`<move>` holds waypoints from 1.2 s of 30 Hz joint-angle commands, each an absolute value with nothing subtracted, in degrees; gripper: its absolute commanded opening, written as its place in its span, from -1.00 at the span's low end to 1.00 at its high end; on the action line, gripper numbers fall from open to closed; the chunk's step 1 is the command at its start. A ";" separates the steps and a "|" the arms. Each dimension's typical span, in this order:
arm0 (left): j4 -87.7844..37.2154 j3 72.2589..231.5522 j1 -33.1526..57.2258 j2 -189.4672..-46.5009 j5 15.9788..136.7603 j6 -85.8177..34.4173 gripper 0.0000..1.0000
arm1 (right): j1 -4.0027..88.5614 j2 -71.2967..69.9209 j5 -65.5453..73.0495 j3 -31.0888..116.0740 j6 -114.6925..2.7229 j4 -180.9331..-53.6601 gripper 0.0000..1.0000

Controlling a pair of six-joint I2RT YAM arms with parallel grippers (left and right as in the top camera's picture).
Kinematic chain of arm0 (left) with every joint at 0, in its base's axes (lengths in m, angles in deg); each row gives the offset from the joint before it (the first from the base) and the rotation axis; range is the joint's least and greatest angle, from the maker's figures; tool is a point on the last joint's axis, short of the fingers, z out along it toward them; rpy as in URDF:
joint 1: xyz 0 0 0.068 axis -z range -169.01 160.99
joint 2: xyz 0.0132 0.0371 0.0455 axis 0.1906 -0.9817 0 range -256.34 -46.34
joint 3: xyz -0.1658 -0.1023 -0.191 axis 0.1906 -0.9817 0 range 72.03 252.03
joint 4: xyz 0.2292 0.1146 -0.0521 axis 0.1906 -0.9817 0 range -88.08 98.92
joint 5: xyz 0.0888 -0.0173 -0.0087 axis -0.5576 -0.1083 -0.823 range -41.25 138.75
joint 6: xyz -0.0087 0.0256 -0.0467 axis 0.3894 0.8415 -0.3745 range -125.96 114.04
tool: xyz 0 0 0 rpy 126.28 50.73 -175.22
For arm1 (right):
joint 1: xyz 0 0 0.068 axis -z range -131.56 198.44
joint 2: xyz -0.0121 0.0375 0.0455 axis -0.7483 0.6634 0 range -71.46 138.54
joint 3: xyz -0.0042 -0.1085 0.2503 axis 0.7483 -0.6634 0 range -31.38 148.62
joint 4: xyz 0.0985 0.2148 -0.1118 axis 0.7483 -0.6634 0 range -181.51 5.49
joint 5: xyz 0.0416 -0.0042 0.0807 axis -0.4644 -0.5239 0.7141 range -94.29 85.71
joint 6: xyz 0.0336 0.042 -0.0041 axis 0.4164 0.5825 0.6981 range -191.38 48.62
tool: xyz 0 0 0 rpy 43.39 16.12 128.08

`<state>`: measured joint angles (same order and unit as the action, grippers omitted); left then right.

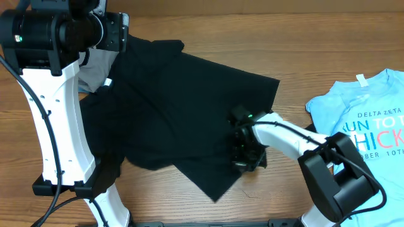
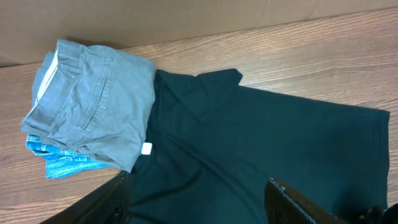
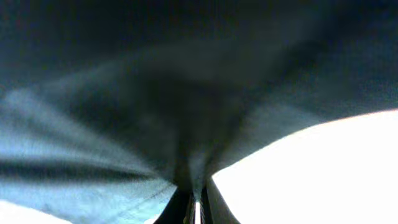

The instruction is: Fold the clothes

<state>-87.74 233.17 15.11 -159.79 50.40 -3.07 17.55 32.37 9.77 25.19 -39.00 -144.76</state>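
Our right claw (image 1: pixel 246 146) is pinched tight on a fold of the black shirt (image 1: pixel 170 94) near its lower right edge. The wrist view shows cloth bunched into the closed jaws. We judge this to be a pull to spread the shirt flat. To do it well, we should lift only enough to clear the table (image 1: pixel 303 57), then draw the edge outward so the hem lands straight.

The right arm reaches in low from the near right corner, with the wrist bent down onto the cloth. Our left claw (image 2: pixel 199 205) stands wide and holds nothing. It hovers over the collar end, by the white tag (image 2: pixel 147 148) and the grey trousers (image 2: pixel 93 106), and could pin that end. The shirt lies rumpled across mid-table, and a light-blue tee (image 1: pixel 366 120) lies well apart at the right.
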 commanded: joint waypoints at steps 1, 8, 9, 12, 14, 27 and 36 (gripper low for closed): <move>-87.85 233.45 15.13 -159.68 50.25 -3.85 0.41 | 22.20 34.29 -2.31 26.81 -38.28 -147.16 -0.92; -87.87 233.45 15.13 -159.68 50.23 -3.85 0.47 | 33.24 34.29 -12.52 32.71 -38.28 -155.10 -0.86; -87.87 233.45 15.13 -159.68 50.23 -3.85 0.52 | 34.82 34.29 -12.65 33.74 -38.30 -156.41 -0.55; -87.87 233.45 15.13 -159.65 50.21 -3.83 0.58 | 39.38 33.99 -12.52 37.48 -38.70 -160.98 -0.35; -87.87 233.45 15.09 -159.65 50.21 -3.85 0.60 | 41.18 32.79 -10.55 39.14 -41.45 -162.14 -0.34; -87.89 217.43 15.06 -148.77 43.58 -5.71 0.74 | 40.65 21.09 8.42 39.84 -48.86 -162.84 -0.21; -87.87 181.37 8.07 -142.10 45.88 -14.15 0.50 | 37.31 14.27 14.25 39.79 -49.93 -163.21 -0.10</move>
<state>-87.65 192.17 11.68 -141.78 43.13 -10.41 38.77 18.16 11.85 38.59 -50.70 -163.05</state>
